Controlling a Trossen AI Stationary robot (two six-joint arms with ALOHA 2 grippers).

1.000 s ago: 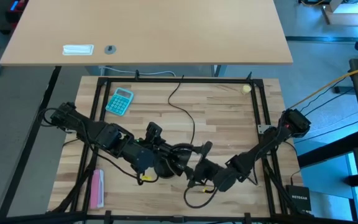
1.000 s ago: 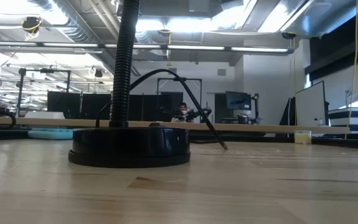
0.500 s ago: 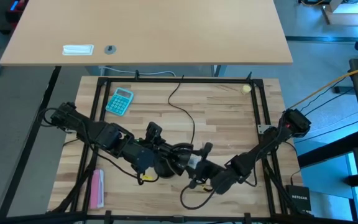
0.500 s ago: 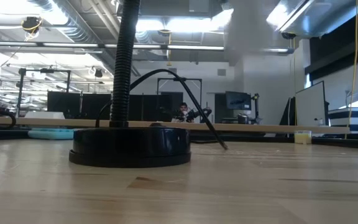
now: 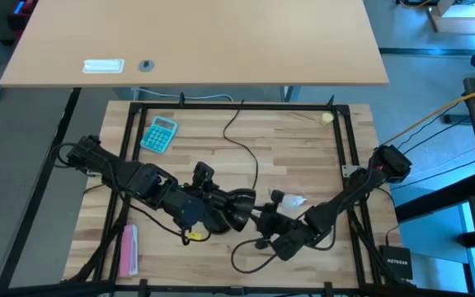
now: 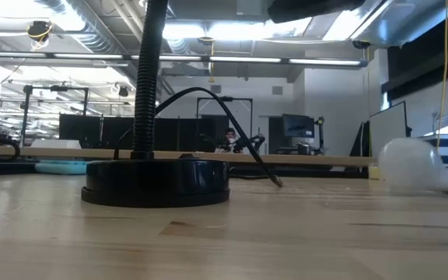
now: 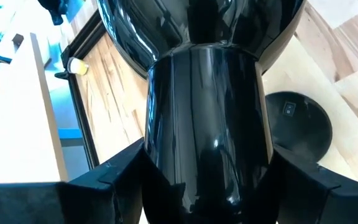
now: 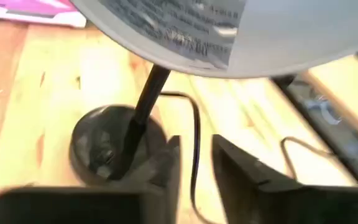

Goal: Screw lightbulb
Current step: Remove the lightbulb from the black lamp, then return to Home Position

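The black lamp stands on its round base (image 6: pixel 158 180), gooseneck up. My left gripper (image 5: pixel 207 195) is shut on the lamp head (image 7: pixel 204 106) above the base. The white frosted lightbulb (image 5: pixel 292 200) lies on its side on the wooden table, right of the lamp; it also shows in the low view (image 6: pixel 414 165). My right gripper (image 5: pixel 262 219) is just left of the bulb and below the lamp shade's white inside (image 8: pixel 229 31). Its fingers (image 8: pixel 166 168) are slightly apart with nothing between them. My left gripper pinches the narrow black neck of the lamp head (image 7: pixel 204 155) between its two fingers, one on each side, just behind where the shade flares out. The lamp head is held up above the table while the base (image 7: pixel 297 124) stays on the wood.
A teal calculator (image 5: pixel 159 134) lies at the far left, a pink object (image 5: pixel 129 250) at the near left, and a small yellow cylinder (image 5: pixel 326 118) at the far right. The lamp's black cord (image 5: pixel 250 157) runs to the far edge. Black frame rails border the table.
The lightbulb, which was up at my right gripper, has fallen and now lies on the table to the right of the lamp. My right gripper has moved lower. The lamp's base has shifted slightly.
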